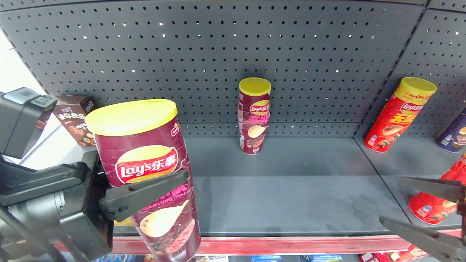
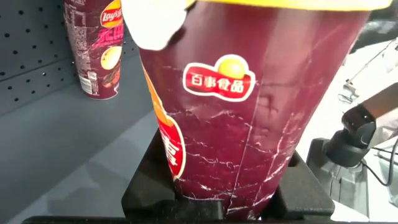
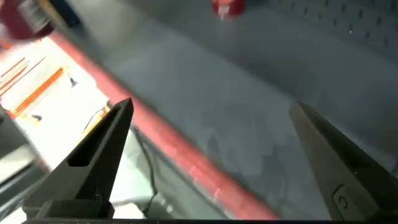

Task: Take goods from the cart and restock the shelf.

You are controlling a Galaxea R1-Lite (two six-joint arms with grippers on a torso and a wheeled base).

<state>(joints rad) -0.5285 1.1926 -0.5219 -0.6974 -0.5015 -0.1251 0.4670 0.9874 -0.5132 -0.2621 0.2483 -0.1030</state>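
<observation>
L gripper (image 1: 160, 189) pinching purple can (image 1: 142, 160) at mid-body, upright, just in front of shelf (image 1: 291, 189) edge, fwd-left of standing can (image 1: 254, 116) at the back. R gripper (image 1: 391, 200) spread, empty, by shelf's right front. Risk: base could catch red lip (image 1: 291, 245) going in; tall can may tip on release. Held can's base cut off; far finger hidden behind it.

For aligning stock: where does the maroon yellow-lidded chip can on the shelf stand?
Head view: the maroon yellow-lidded chip can stands upright mid-shelf by the grey pegboard, left of the red chip can.
</observation>
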